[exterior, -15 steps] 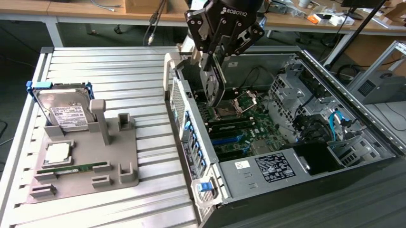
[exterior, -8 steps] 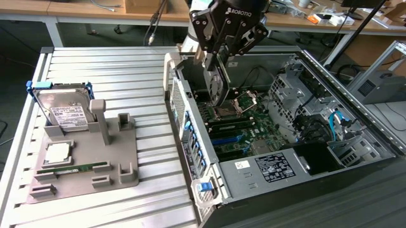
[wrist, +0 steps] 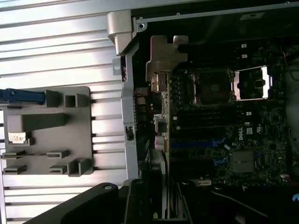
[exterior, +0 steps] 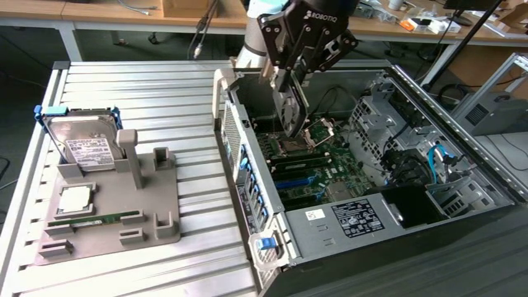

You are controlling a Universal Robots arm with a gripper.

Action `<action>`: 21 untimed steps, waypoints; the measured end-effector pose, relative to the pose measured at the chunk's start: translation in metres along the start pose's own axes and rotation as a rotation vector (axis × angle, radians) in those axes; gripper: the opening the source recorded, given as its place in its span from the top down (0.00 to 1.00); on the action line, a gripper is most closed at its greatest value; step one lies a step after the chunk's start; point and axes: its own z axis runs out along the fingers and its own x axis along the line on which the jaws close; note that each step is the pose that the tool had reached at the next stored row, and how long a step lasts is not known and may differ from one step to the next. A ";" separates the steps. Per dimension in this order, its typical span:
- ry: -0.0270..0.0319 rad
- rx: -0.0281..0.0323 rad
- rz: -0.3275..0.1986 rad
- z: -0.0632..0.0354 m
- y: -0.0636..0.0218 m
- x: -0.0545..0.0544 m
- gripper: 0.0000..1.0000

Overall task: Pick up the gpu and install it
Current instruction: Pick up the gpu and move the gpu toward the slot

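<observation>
Exterior view: install step. I'm pinching the gpu (exterior: pixel 290 114) in my claw (exterior: pixel 285 79), holding it upright inside the open case (exterior: pixel 459 137), over the motherboard (exterior: pixel 322 179), not seated yet. Slot alignment is what counts. Hard drive (exterior: pixel 83 147) is sitting on the worktop (exterior: pixel 165 93), well apart.
Wrist view: the card's bracket (wrist: pixel 164 58) is hanging beside the rear wall (wrist: pixel 131 107), with the cpu socket (wrist: pixel 212 86) clear to the right of it.

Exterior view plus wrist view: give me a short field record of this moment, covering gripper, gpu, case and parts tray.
gripper: closed on the gpu, above the open computer case
gpu: hanging upright from the gripper, lower edge inside the case above the motherboard, not seated in a slot
computer case: lying on its side, open
parts tray: on the slatted table, at the exterior view's left, holding a hard drive and a memory stick
task status: gpu lifted, not yet installed
</observation>
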 end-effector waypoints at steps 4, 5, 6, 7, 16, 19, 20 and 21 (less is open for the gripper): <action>0.0000 0.0000 0.000 -0.0004 0.0004 -0.005 0.73; 0.0000 0.0000 0.000 -0.0005 0.0005 -0.006 0.73; 0.0000 0.0000 0.000 -0.0006 0.0006 -0.008 0.73; 0.0000 0.0000 0.000 -0.0007 0.0007 -0.009 0.73; 0.0000 0.0000 0.000 -0.0016 0.0017 -0.021 0.73; 0.0000 0.0000 0.000 -0.0020 0.0020 -0.025 0.73; 0.0000 0.0000 0.000 -0.0021 0.0021 -0.027 0.73; 0.0000 0.0000 0.000 -0.0022 0.0022 -0.028 0.73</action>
